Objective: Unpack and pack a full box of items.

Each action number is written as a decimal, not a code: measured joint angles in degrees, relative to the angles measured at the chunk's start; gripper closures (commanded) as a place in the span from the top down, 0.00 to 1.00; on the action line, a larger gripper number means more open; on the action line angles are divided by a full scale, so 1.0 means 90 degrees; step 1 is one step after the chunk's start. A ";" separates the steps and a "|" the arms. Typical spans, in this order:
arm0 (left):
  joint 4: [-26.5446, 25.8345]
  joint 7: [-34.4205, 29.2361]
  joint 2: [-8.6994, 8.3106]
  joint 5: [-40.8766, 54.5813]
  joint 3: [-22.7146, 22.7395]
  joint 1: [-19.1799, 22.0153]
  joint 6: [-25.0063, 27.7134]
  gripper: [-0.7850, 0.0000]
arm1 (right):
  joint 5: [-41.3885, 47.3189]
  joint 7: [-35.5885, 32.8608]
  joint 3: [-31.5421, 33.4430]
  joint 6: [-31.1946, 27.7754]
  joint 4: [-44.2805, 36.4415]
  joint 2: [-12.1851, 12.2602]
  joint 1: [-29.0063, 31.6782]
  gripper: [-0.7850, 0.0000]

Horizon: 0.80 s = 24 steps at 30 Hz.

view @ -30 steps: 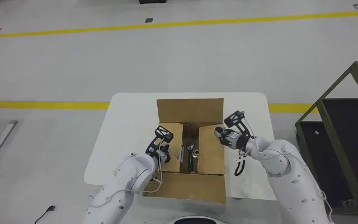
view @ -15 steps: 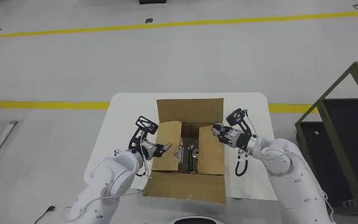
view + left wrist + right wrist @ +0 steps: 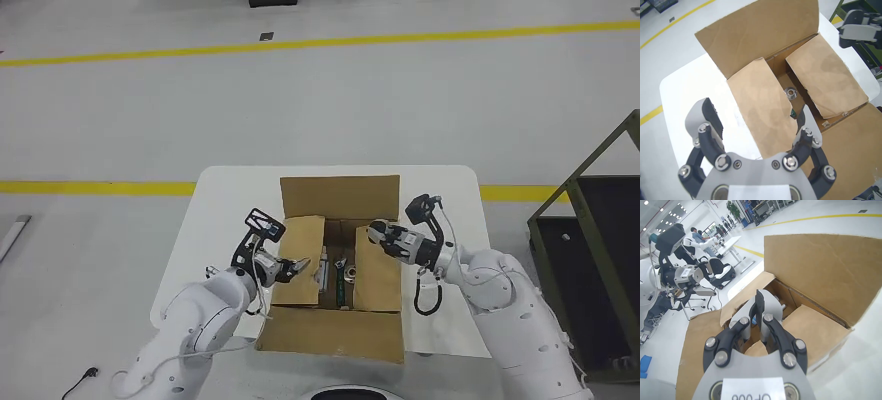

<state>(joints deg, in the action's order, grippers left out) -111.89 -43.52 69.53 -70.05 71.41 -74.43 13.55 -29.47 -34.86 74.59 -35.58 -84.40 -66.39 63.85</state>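
The left gripper tilts downward, fingers spread wide astride the left flap of the one cardboard box. The right gripper, fingers drawn together on nothing, hovers above the right flap. In the gap between both grippers lie one metal fitting and one green item.

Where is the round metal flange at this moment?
In the left wrist view, the metal flange lies on the floor of the cardboard box, in the gap between its left flap and right flap, with a green item just beside it.
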 measured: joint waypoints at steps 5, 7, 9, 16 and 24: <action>-0.0323 0.0136 -0.0156 0.0498 0.0615 -0.0444 0.1424 1.00 | 0.0073 0.0046 -0.0066 0.0019 0.0062 0.0006 -0.0018 0.00; -0.0415 0.0190 -0.0232 0.0879 0.0952 -0.0664 0.2123 1.00 | 0.0086 0.0065 -0.0104 0.0027 0.0071 0.0007 -0.0026 0.00; -0.0447 0.0307 -0.0301 0.1343 0.1315 -0.0846 0.2763 1.00 | 0.0090 0.0075 -0.0143 0.0041 0.0072 0.0009 -0.0038 0.00; -0.0440 0.0436 -0.0357 0.1873 0.1601 -0.0967 0.3467 1.00 | 0.0123 0.0072 -0.0254 0.0071 0.0064 0.0014 -0.0118 0.00; -0.0440 0.0436 -0.0356 0.1875 0.1601 -0.0967 0.3423 1.00 | 0.0112 0.0004 -0.0449 0.0121 0.0076 0.0008 -0.0268 0.00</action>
<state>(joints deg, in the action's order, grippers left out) -115.85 -39.59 66.33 -53.18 85.82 -83.14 44.35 -28.46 -34.82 70.55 -34.48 -83.72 -66.32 61.44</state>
